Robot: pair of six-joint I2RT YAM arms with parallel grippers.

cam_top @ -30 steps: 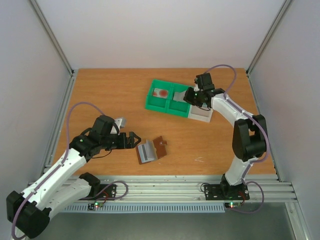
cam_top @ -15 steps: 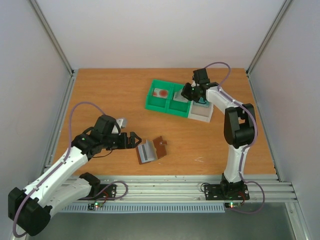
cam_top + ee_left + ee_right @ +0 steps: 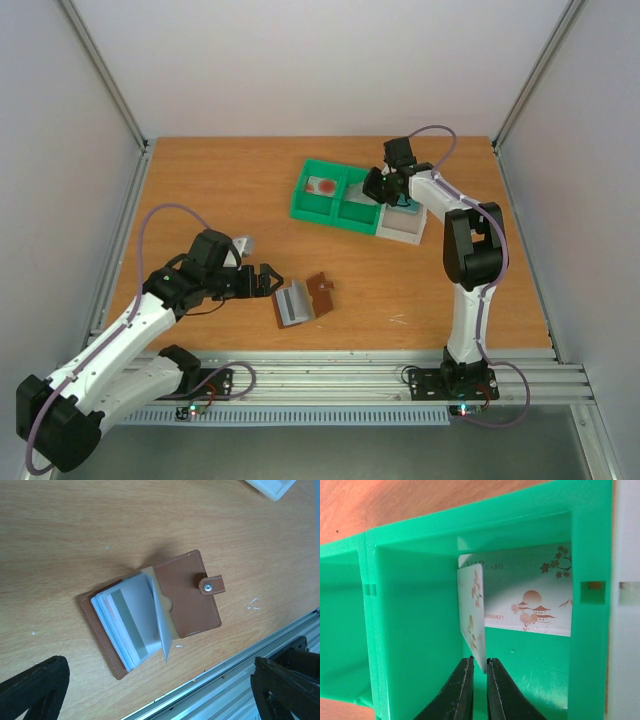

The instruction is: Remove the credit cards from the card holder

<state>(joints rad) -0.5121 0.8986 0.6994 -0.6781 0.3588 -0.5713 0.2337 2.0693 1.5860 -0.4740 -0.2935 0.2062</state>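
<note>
Card holder (image 3: 303, 299) lies open and flat by the near edge of the surface (image 3: 220, 190), about mid-width. Sleeves (image 3: 127, 625) are fanned on its left half, snap tab (image 3: 212, 585) on the right flap. Frame rail (image 3: 240, 670) is close on the near side, open wood far and right. Left tool (image 3: 270, 283) is just left of it, fingers spread wide, no contact. Right tool (image 3: 479, 664), toward the far-right corner, is letting go of a card (image 3: 472, 610) edge-on inside a green tray (image 3: 420, 605) compartment. Walls are tight both sides. Second card (image 3: 530, 605) lies flat beneath.
</note>
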